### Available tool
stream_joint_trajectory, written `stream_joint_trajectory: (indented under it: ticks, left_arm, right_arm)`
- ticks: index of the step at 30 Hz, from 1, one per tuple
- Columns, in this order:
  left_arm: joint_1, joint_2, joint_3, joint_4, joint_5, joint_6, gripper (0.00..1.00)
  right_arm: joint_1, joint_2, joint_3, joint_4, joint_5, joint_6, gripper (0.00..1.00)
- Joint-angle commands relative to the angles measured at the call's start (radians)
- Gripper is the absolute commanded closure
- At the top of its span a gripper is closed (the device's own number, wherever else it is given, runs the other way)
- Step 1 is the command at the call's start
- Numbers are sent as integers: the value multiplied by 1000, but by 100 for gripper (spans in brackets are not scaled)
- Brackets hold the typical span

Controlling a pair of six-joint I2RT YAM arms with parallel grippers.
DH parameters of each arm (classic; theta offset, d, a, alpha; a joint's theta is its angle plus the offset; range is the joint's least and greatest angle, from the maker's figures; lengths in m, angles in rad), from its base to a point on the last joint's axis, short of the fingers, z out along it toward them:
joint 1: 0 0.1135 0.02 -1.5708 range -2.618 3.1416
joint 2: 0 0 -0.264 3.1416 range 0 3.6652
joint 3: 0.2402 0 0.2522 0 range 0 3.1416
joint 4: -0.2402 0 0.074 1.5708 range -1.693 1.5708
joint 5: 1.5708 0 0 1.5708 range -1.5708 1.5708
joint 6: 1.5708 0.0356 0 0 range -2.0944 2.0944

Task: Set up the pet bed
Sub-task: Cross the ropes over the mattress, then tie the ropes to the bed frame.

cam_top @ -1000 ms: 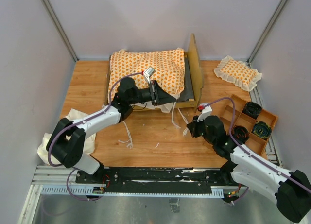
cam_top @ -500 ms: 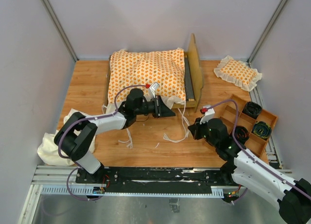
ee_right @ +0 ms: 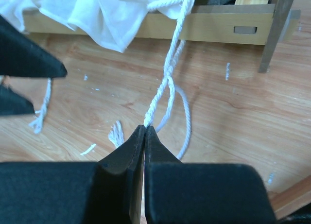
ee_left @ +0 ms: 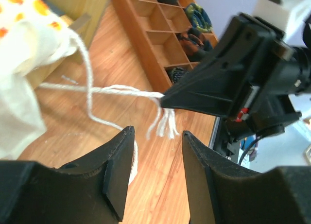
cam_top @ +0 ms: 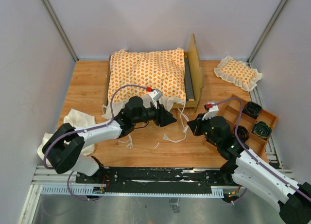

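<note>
The pet bed's light-wood frame [cam_top: 196, 73] stands at the back with the orange-patterned cushion [cam_top: 146, 73] lying on it. White tie strings [cam_top: 182, 123] hang from the cushion's near corner onto the table. My right gripper [ee_right: 145, 129] is shut on one twisted tie string [ee_right: 167, 73], which runs taut up to the cream ruffle [ee_right: 107, 15]. My left gripper [ee_left: 156, 136] is open well above the table, with a frayed string end [ee_left: 165, 127] lying ahead of its tips and nothing between them. In the top view the left gripper [cam_top: 172, 120] points at the right gripper [cam_top: 190, 127].
A small ruffled pillow [cam_top: 238, 72] lies at the back right. A wooden divided tray [cam_top: 252, 124] with dark rolled items sits right of my right arm. A plain cream cloth [cam_top: 73, 131] is bunched at the table's left near edge.
The left gripper drew back from the cushion's near edge toward the near side, then opened and let go of the string. The right gripper stays shut on its string.
</note>
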Motion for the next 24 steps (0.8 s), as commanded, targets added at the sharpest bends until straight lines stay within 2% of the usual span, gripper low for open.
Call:
stream_joint_trajectory:
  ticks: [1, 11, 24]
  left_arm:
    - [-70, -11, -7, 55, -32, 189, 51]
    - [-128, 66, -7, 144, -42, 250, 46]
    - [-155, 183, 23, 226, -74, 226, 44]
  right_arm:
    - [16, 23, 23, 89, -26, 141, 100]
    - [17, 58, 18, 213, -34, 333, 100]
    - [17, 64, 6, 225, -15, 379, 100]
